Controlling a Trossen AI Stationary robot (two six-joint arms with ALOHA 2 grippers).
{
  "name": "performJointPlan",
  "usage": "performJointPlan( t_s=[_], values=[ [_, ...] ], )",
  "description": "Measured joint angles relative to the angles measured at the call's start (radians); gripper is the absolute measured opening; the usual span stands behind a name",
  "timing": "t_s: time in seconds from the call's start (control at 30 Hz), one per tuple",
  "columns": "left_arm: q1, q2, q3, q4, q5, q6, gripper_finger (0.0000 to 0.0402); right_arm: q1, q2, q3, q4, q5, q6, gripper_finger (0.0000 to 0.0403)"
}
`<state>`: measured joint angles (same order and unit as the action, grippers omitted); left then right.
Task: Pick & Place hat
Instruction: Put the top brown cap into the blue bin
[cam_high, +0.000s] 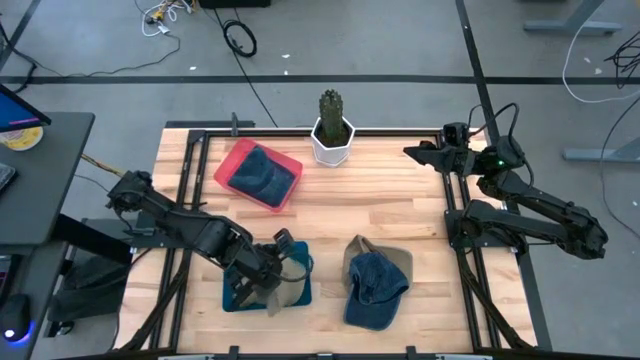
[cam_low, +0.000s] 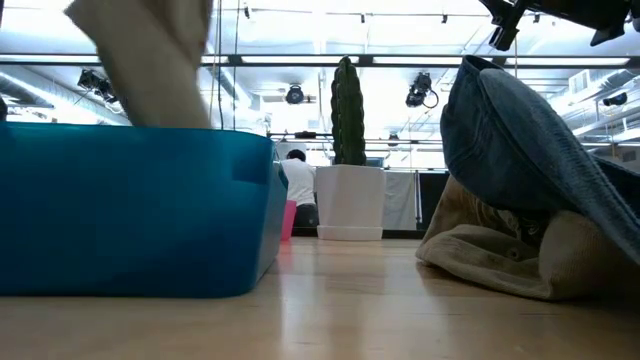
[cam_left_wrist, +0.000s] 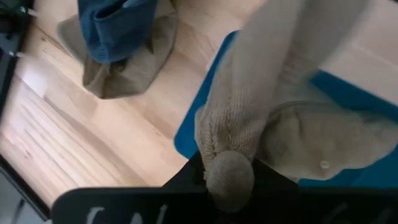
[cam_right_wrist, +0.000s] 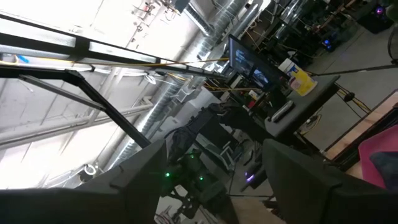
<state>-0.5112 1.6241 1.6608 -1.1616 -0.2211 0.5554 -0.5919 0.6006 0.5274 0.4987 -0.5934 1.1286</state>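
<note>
Teal bin (cam_low: 130, 210) is lying nearest. Beige knit hat (cam_left_wrist: 249, 118) is being held pinched in the left pincer (cam_high: 268, 270), directly above that bin, hanging downward into it. Right pincer (cam_high: 420, 152) is being kept well beyond the bin, spread apart, holding nothing.

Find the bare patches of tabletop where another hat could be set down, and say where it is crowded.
Free: bare wood between the red bin and the right arm's side rail, in front of the cactus pot. Crowded: the near edge, where the left gripper holds a beige hat over the blue bin, beside the denim cap pile.
</note>
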Motion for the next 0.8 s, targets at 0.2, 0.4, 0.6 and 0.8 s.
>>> performJointPlan(
  t_s=[0.2,0.4,0.6,0.8],
  values=[
    [0.032,0.019,0.0,0.013,0.019,0.057,0.0016,0.0,0.0,0.0,-0.015,0.002,0.0,0.0268],
    [0.04,0.027,0.0,0.044,0.062,0.086,0.0016,0.0,0.0,0.0,-0.024,0.002,-0.007,0.0268],
    [0.041,0.027,0.0,0.066,0.069,0.087,0.0016,0.0,0.0,0.0,-0.025,0.002,-0.011,0.0268],
    [0.037,0.027,0.0,0.114,0.071,0.088,0.0016,0.0,0.0,0.0,-0.025,0.002,-0.011,0.0268]
  ],
)
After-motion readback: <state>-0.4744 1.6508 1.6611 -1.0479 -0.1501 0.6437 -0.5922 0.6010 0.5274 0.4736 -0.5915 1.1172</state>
